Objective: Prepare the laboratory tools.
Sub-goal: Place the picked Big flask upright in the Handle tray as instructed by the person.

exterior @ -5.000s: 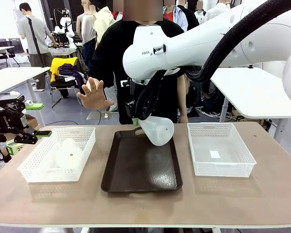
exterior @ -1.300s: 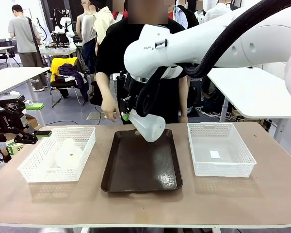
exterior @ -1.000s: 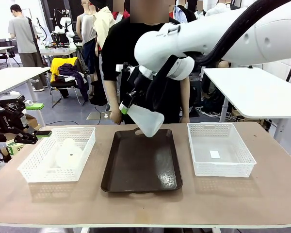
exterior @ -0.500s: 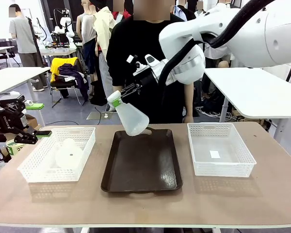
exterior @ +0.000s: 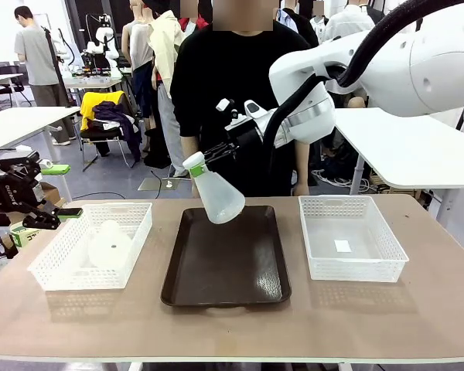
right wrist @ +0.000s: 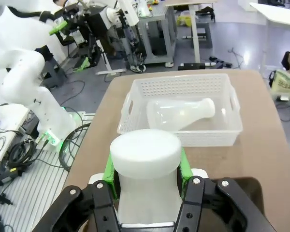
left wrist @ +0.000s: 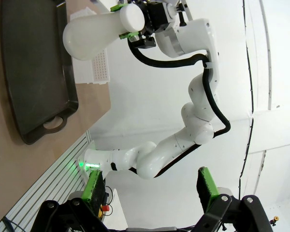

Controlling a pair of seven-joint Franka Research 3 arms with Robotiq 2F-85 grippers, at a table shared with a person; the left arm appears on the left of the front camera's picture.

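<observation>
The left claw point(left wrist: 150, 187) idles with jaws wide and empty, near the left lattice basket point(exterior: 89, 207), where one conical flask point(exterior: 108, 246) lies on its side. The right claw point(exterior: 195, 166) is clamped on the neck of the other flask point(exterior: 219, 197), which is tilted in the air over the dark tray's point(exterior: 224, 274) far end. Level its base first, then lower straight and let go only once it sits flat. Five seconds earlier the wrist hung over the flask; now it reaches in from the right.
</observation>
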